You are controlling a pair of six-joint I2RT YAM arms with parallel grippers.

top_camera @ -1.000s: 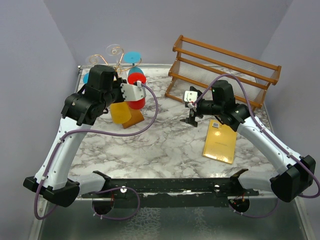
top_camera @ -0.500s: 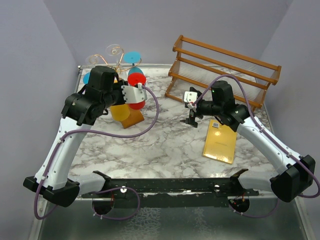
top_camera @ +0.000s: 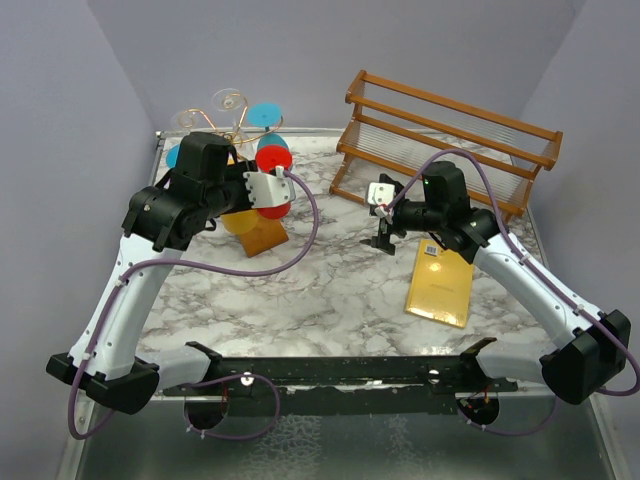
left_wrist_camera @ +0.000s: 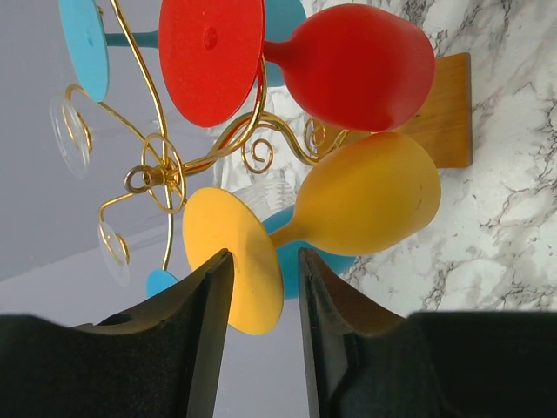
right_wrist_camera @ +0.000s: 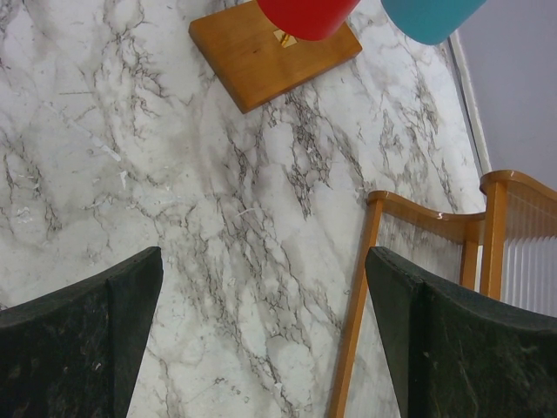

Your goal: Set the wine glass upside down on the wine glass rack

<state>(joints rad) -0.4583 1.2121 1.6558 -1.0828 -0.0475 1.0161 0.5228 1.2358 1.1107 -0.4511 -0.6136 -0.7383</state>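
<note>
The gold wire wine glass rack (left_wrist_camera: 161, 174) stands on its small wooden base (left_wrist_camera: 448, 113) at the table's back left (top_camera: 232, 105). A yellow wine glass (left_wrist_camera: 365, 196) hangs on it upside down, its round foot at the top by the wire arms. A red glass (left_wrist_camera: 357, 65) and blue glasses (left_wrist_camera: 83, 43) hang there too. My left gripper (left_wrist_camera: 261, 261) is open with a narrow gap. The yellow foot's rim sits between the fingers, apart from the right finger. My right gripper (right_wrist_camera: 261, 287) is wide open and empty above the marble table (top_camera: 382, 215).
A large brown slatted wooden rack (top_camera: 445, 135) stands at the back right, its corner post close to my right gripper (right_wrist_camera: 357, 305). A flat yellow packet (top_camera: 440, 283) lies on the table under the right arm. The walls are close behind the gold rack.
My left gripper has shifted slightly toward the near side beside the hanging glasses. The right arm has not moved.
</note>
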